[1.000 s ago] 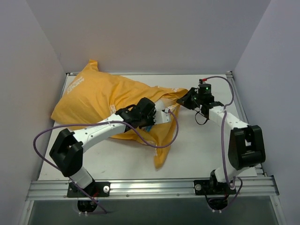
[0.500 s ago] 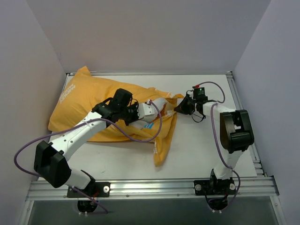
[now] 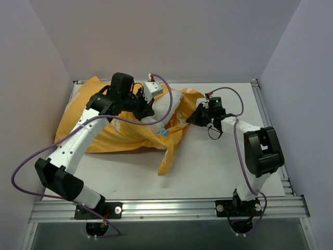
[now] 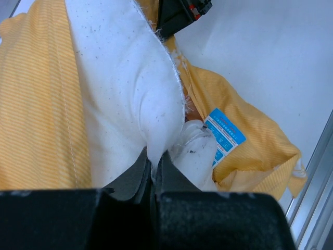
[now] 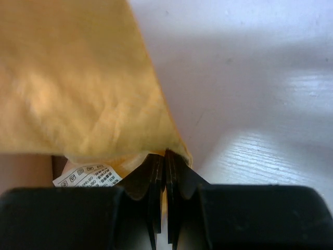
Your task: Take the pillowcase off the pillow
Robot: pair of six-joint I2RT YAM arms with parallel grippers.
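The orange-yellow pillowcase [image 3: 104,133] lies across the left and middle of the table, a loose flap trailing toward the front. The white pillow [image 3: 164,107] bulges out of its open end, its blue-and-white tag [image 3: 163,134] showing. My left gripper [image 3: 150,108] is shut on a fold of the pillow [image 4: 130,94], the tag [image 4: 223,136] beside it in the left wrist view. My right gripper [image 3: 193,118] is shut on the pillowcase's corner edge [image 5: 78,78], jaws pinching the fabric; a white care label [image 5: 88,175] hangs by it.
Grey walls enclose the white table [image 3: 223,166] on three sides. A metal rail [image 3: 166,208] runs along the front edge. Purple cables loop off both arms.
My left gripper has moved back and left with the pillow, drawing white pillow out of the pillowcase. My right gripper has shifted left, holding the pillowcase's edge. The loose flap has slid left.
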